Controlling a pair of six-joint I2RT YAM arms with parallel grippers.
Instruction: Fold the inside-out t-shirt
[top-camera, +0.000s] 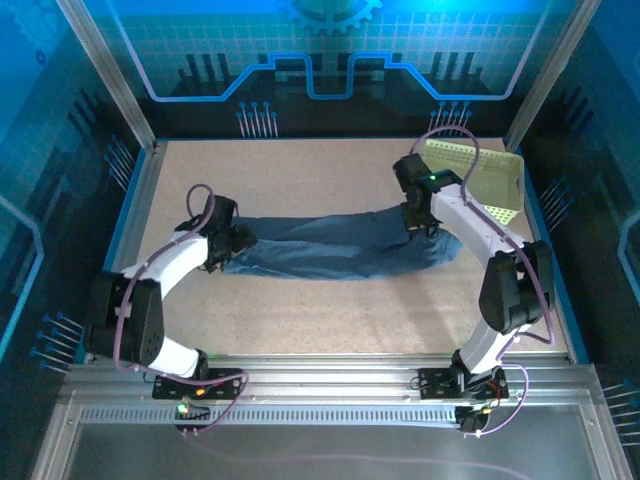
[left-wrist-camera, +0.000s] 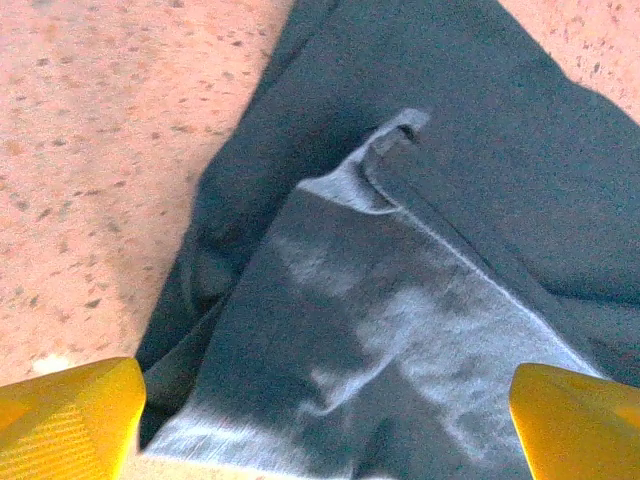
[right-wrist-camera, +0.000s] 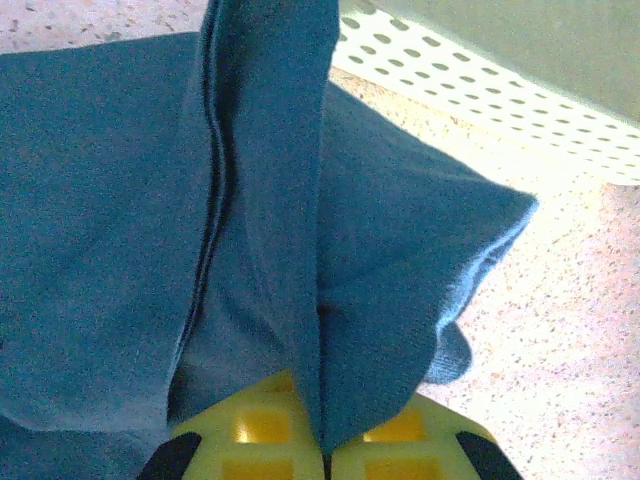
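Observation:
The inside-out t-shirt (top-camera: 335, 250), dark slate-blue and wrinkled, lies stretched into a long band across the middle of the table. My left gripper (top-camera: 232, 243) stands open over the shirt's left end; in the left wrist view its yellow fingertips (left-wrist-camera: 70, 415) sit wide apart either side of a hemmed fold of the t-shirt (left-wrist-camera: 400, 310), with nothing clamped. My right gripper (top-camera: 424, 222) is shut on the t-shirt's right end. In the right wrist view a ridge of the t-shirt (right-wrist-camera: 270, 200) rises from between the closed yellow pads (right-wrist-camera: 260, 440).
A pale yellow-green perforated basket (top-camera: 478, 178) stands at the back right, just behind the right arm; its wall (right-wrist-camera: 480, 80) shows close behind the held cloth. Speckled tabletop (top-camera: 330, 310) lies bare in front of the shirt. Metal frame posts border the table.

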